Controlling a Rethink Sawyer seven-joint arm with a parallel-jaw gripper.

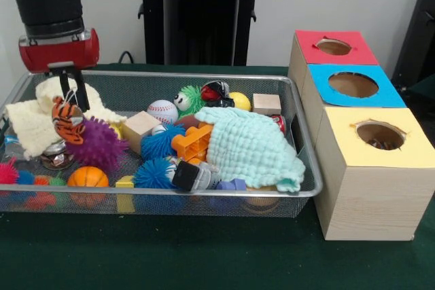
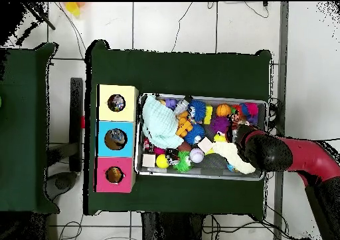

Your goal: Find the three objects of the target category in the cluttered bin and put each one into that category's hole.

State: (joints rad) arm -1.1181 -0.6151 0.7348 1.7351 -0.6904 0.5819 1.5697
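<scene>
Nearest the front camera, the mesh bin (image 1: 204, 202) is sitting on the green table (image 1: 170, 256), with an orange ball (image 1: 87, 178), blue spiky balls (image 1: 155, 173) and a black-and-grey toy (image 1: 194, 176) crowding its near wall. Beside it, three wooden boxes are showing holes in a yellow top (image 1: 380, 137), a blue top (image 1: 353, 85) and a red top (image 1: 334, 47).

From the front, the gripper (image 1: 71, 103) is hanging over the bin's left end, its dark fingers pinching a small striped tiger toy (image 1: 68, 120), orange, black and white, which is dangling just above a purple spiky ball (image 1: 100, 144) and in front of a cream cloth (image 1: 34, 123). A pale green cloth (image 1: 251, 147) is covering the bin's right half.

Looking straight down, the arm (image 2: 292, 156) is hiding the gripper and most of the tiger, but something dark is showing inside each hole, which the front camera only hints at in the yellow box.
</scene>
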